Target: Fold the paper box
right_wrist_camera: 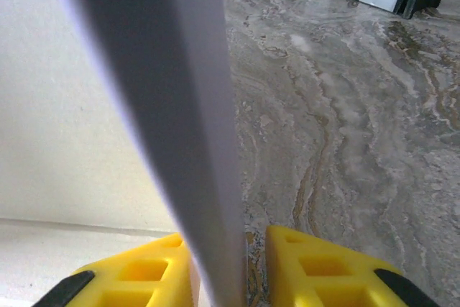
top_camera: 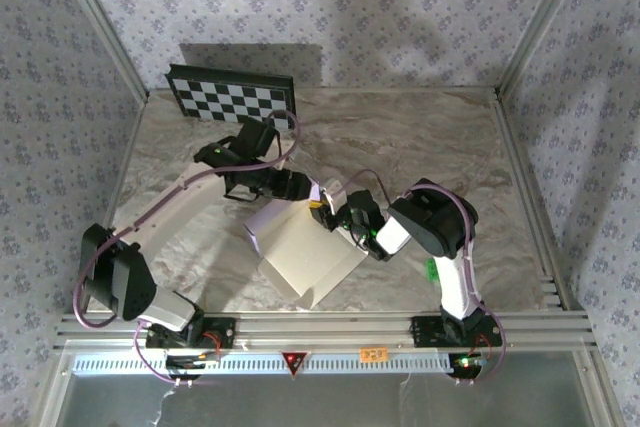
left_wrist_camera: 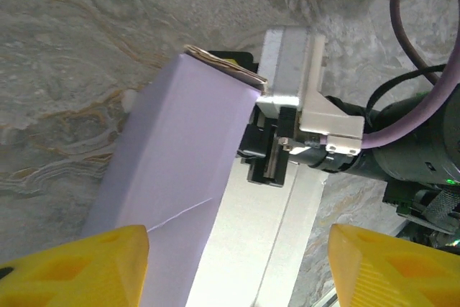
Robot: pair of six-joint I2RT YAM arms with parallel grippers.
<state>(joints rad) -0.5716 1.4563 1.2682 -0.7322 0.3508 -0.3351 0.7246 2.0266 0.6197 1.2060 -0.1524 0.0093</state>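
top view: a marble table [top_camera: 420, 147] boxed in by walls [top_camera: 330, 7] of patterned paper. the box [top_camera: 305, 257], white and partly folded, lies near the middle of the table, a little toward the near edge. both arms reach in over its far side. the left claw [top_camera: 293, 187] hangs over the far left corner. the right claw [top_camera: 328, 215] meets the far edge from the right. a checkerboard [top_camera: 232, 99] leans at the far left, well apart from the box. the arms crowd each other here, with purple cables [top_camera: 200, 179] looping around them, so either arm could block the other's path.

left wrist view: the left claw's yellow fingers [left_wrist_camera: 72, 267] stand wide apart, holding nothing, above a pale lavender panel [left_wrist_camera: 172, 170] of the box. the right claw sits just right of that panel's far corner and stands in the way of any push along that edge.

right wrist view: the right claw [right_wrist_camera: 224, 249] is opening around an upright lavender panel, seen edge-on between its fingers. marble table lies to the right, and the checkerboard shows at the far edge.
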